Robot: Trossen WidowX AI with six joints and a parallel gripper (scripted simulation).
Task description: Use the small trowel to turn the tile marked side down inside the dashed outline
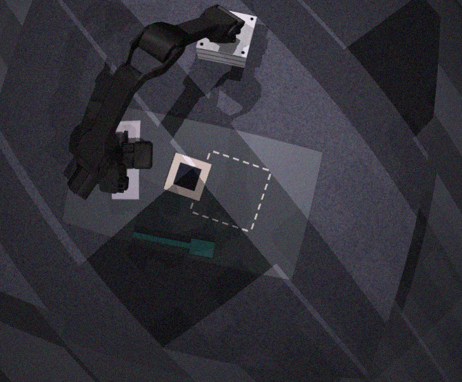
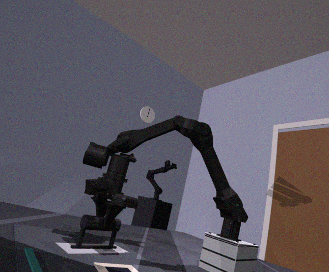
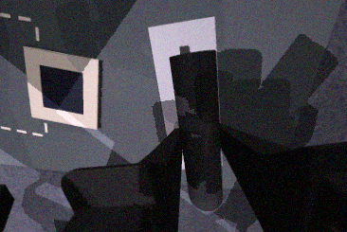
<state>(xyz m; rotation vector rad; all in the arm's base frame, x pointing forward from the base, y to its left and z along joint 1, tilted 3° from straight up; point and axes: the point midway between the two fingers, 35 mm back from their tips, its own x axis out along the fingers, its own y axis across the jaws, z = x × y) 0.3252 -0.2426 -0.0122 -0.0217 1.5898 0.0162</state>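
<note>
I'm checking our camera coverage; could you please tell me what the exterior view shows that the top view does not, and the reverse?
Only exterior: the round wall clock, the brown door and a second small arm on a dark pedestal.

Only top: the dashed outline and the teal tool's broad end.

Both: the near arm, the tile, the white plate and the teal tool's narrow part.

tile (image 1: 204, 175) (image 2: 97, 266) (image 3: 35, 108) seemingly blocks outline's edge

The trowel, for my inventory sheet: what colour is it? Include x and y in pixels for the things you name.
Plain teal all over the trowel (image 1: 201, 247) (image 2: 33, 259), handle and blade alike; best seen in the top view.
</note>
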